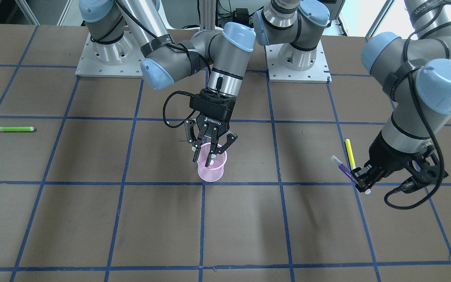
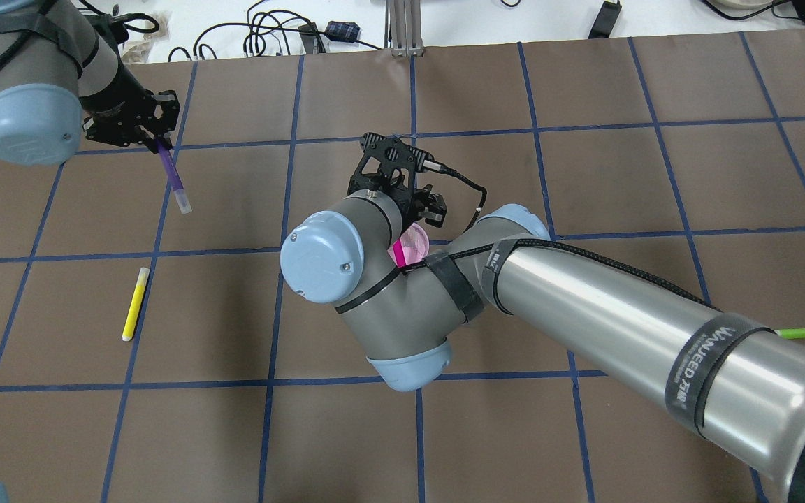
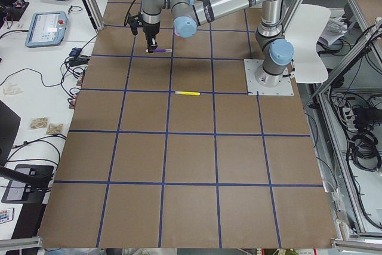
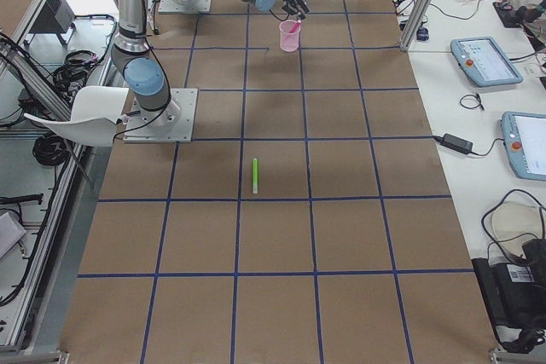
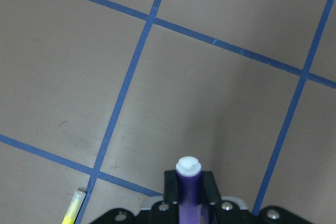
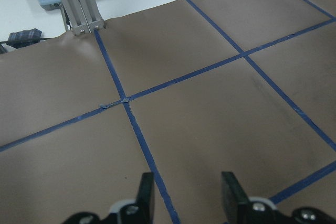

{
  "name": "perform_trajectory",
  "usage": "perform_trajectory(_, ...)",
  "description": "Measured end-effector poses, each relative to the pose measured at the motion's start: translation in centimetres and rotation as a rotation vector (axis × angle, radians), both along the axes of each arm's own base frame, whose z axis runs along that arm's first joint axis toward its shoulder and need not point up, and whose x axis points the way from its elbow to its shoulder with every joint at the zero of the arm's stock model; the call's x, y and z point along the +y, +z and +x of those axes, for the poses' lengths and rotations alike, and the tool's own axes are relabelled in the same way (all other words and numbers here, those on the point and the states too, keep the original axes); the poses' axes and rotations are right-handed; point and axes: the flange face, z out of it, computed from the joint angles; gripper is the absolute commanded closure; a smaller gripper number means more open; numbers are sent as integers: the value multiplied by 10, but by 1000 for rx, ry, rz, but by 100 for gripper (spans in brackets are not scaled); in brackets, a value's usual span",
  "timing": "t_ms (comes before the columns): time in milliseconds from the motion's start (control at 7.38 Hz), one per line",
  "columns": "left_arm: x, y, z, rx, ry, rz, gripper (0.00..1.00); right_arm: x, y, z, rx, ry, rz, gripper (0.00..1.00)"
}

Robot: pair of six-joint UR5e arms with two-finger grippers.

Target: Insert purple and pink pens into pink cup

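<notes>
Pincers differ: left pincer (image 1: 361, 183) clamps purple pen (image 1: 343, 169) aloft, right pincer (image 1: 210, 155) gapes above pink cup (image 1: 211, 173) rim.

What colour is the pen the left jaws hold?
Purple pen, white tip; clearest in the overhead view.

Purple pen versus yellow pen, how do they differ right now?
The purple pen is clamped in the left gripper; the yellow pen lies loose on the table. The purple pen is dark violet; the yellow pen is bright yellow. Both are outside the pink cup.
</notes>
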Motion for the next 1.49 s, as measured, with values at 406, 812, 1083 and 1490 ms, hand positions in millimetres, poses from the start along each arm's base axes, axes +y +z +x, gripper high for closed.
perform_trajectory(406, 4, 8, -60, 19, 51, -41, 100, -40, 51, -40, -105, 33, 48, 0)
perform_trajectory(812, 25, 12, -171, 22, 151, -103, 100, -79, 123, -150, -148, 163, 350, 0)
perform_trajectory(1083, 51, 3, -243, 38, 265, -120, 100, -88, 166, -205, -111, 259, 523, 0)
perform_trajectory(1490, 86, -26, -286, 43, 444, -157, 100, -93, 211, -267, -55, 354, 721, 0)
